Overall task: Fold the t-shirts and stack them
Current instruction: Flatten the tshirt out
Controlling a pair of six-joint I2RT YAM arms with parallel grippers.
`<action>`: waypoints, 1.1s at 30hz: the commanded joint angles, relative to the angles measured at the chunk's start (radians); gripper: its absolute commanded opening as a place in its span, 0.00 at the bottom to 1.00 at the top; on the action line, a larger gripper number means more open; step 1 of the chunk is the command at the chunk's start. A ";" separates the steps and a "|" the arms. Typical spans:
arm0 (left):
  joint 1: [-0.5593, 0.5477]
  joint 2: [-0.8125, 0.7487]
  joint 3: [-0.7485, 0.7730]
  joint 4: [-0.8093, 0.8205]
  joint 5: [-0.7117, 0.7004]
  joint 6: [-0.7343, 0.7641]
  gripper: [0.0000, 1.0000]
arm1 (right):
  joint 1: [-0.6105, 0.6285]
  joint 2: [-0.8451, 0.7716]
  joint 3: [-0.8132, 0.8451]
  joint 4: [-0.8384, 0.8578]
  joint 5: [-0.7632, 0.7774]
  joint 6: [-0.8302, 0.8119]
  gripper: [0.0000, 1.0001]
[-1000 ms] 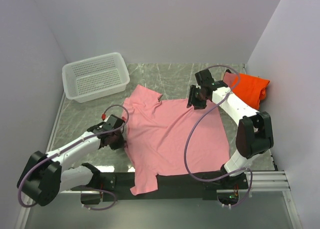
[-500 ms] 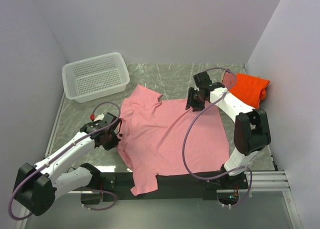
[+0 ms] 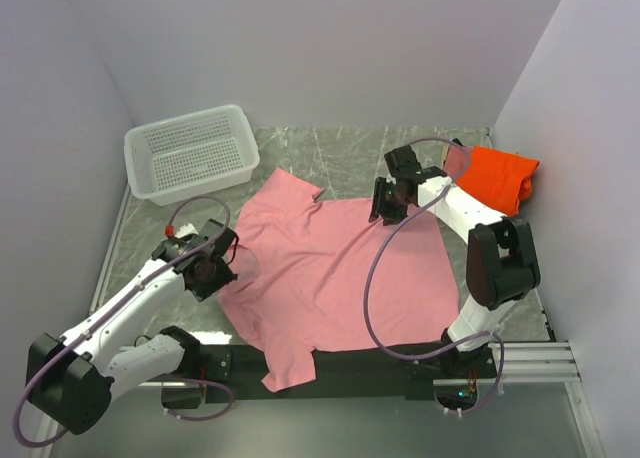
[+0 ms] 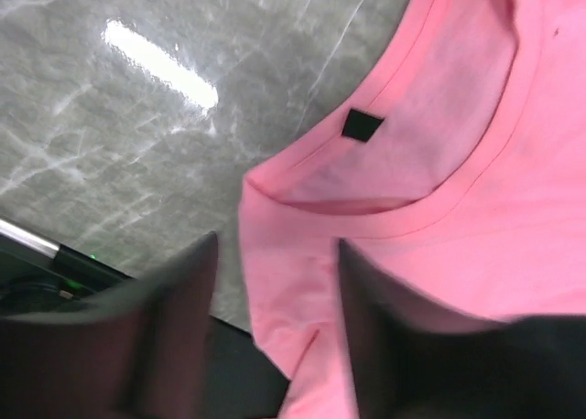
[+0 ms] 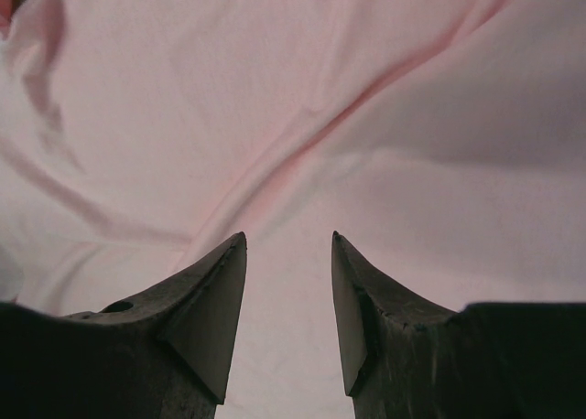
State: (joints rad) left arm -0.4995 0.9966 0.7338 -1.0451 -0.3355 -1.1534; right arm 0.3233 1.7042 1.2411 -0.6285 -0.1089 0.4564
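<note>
A light pink t-shirt (image 3: 340, 268) lies spread flat across the middle of the table, its collar and black tag (image 4: 363, 124) towards the left. My left gripper (image 3: 222, 271) hovers at the shirt's left edge by the collar. In the left wrist view it (image 4: 275, 282) is open, with the pink shoulder lying loose below its blurred fingers. My right gripper (image 3: 385, 200) is over the shirt's far right edge. It (image 5: 287, 254) is open too, with only pink cloth beneath. A folded bright orange t-shirt (image 3: 500, 178) sits at the back right, with a sliver of darker pink cloth (image 3: 455, 160) at its left side.
A white perforated basket (image 3: 190, 153) stands at the back left corner. Grey marble table (image 3: 330, 153) shows behind the shirt and along the left. The arms' black base rail (image 3: 350, 363) runs along the near edge, under the shirt's hanging sleeve.
The left gripper moved left and away, dragging the shirt's left edge outward, then opened and let go of the cloth. The right gripper barely shifted.
</note>
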 commanded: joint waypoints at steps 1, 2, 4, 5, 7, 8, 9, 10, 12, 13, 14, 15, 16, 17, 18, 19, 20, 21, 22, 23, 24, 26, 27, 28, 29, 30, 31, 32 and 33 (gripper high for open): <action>0.006 0.040 0.078 0.003 -0.046 0.023 0.64 | 0.010 0.009 -0.022 0.015 0.025 -0.002 0.49; 0.006 0.066 0.111 0.023 -0.049 0.046 0.68 | 0.010 0.009 -0.023 0.015 0.029 -0.002 0.49; 0.006 0.094 0.140 0.068 -0.043 0.081 0.69 | 0.010 0.011 -0.034 0.015 0.034 -0.004 0.49; 0.006 0.111 0.163 0.103 -0.033 0.121 0.69 | 0.011 0.014 -0.035 0.013 0.040 -0.002 0.49; 0.003 0.184 0.185 0.212 0.021 0.150 0.68 | 0.011 0.028 -0.037 0.013 0.043 -0.004 0.49; -0.002 0.251 0.203 0.247 0.044 0.173 0.68 | 0.010 0.034 -0.037 0.015 0.043 -0.002 0.49; -0.005 0.290 0.216 0.281 0.064 0.184 0.68 | 0.010 0.047 -0.035 0.015 0.043 -0.001 0.49; -0.010 0.328 0.229 0.340 0.081 0.193 0.68 | 0.008 0.058 -0.028 0.015 0.044 -0.002 0.49; -0.019 0.428 0.263 0.394 0.121 0.218 0.68 | 0.011 0.092 -0.016 0.010 0.049 -0.005 0.49; -0.019 0.456 0.272 0.448 0.136 0.225 0.68 | 0.010 0.104 0.001 0.006 0.055 -0.010 0.49; -0.017 0.511 0.286 0.476 0.153 0.242 0.67 | 0.011 0.129 0.017 0.000 0.063 -0.015 0.49; -0.019 0.540 0.297 0.496 0.162 0.250 0.67 | 0.010 0.143 0.024 -0.003 0.063 -0.015 0.49; -0.019 0.571 0.308 0.528 0.167 0.261 0.67 | 0.010 0.153 0.032 -0.010 0.064 -0.016 0.49; -0.019 0.601 0.335 0.537 0.171 0.280 0.67 | 0.010 0.166 0.040 -0.011 0.066 -0.016 0.49; -0.019 0.661 0.349 0.542 0.182 0.288 0.67 | 0.010 0.187 0.046 -0.013 0.066 -0.015 0.49; -0.019 0.689 0.363 0.546 0.181 0.296 0.67 | 0.011 0.196 0.055 -0.013 0.069 -0.013 0.49; -0.017 0.717 0.384 0.551 0.179 0.311 0.66 | 0.010 0.205 0.061 -0.016 0.066 -0.013 0.49; -0.017 0.762 0.392 0.553 0.176 0.316 0.65 | 0.011 0.225 0.072 -0.016 0.067 -0.012 0.49; -0.014 0.784 0.397 0.556 0.177 0.320 0.65 | 0.011 0.236 0.078 -0.019 0.067 -0.009 0.49; -0.004 0.816 0.406 0.559 0.179 0.330 0.65 | 0.010 0.245 0.084 -0.025 0.067 -0.009 0.49; 0.001 0.832 0.407 0.566 0.184 0.333 0.65 | 0.010 0.265 0.098 -0.027 0.067 -0.007 0.49; 0.025 0.884 0.429 0.568 0.182 0.349 0.64 | 0.008 0.284 0.116 -0.042 0.071 -0.004 0.48; 0.033 0.901 0.438 0.566 0.181 0.356 0.64 | 0.010 0.304 0.135 -0.045 0.071 -0.002 0.48; 0.051 0.916 0.449 0.565 0.187 0.371 0.63 | 0.008 0.311 0.145 -0.054 0.071 -0.001 0.48; 0.061 0.944 0.473 0.565 0.191 0.379 0.63 | 0.010 0.319 0.155 -0.057 0.075 0.001 0.48; 0.068 0.955 0.486 0.568 0.193 0.386 0.63 | 0.007 0.337 0.181 -0.062 0.077 0.002 0.48; 0.078 0.964 0.499 0.571 0.196 0.405 0.63 | 0.005 0.347 0.193 -0.074 0.075 0.004 0.48; 0.081 0.990 0.541 0.570 0.193 0.415 0.62 | 0.006 0.356 0.207 -0.079 0.078 0.004 0.48; 0.084 1.005 0.567 0.557 0.191 0.428 0.62 | 0.002 0.377 0.239 -0.085 0.078 0.005 0.48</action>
State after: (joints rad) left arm -0.4377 1.9072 1.2686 -0.5110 -0.1455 -0.7891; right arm 0.3275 2.0132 1.4261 -0.7094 -0.0635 0.4541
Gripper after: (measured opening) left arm 0.624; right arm 0.482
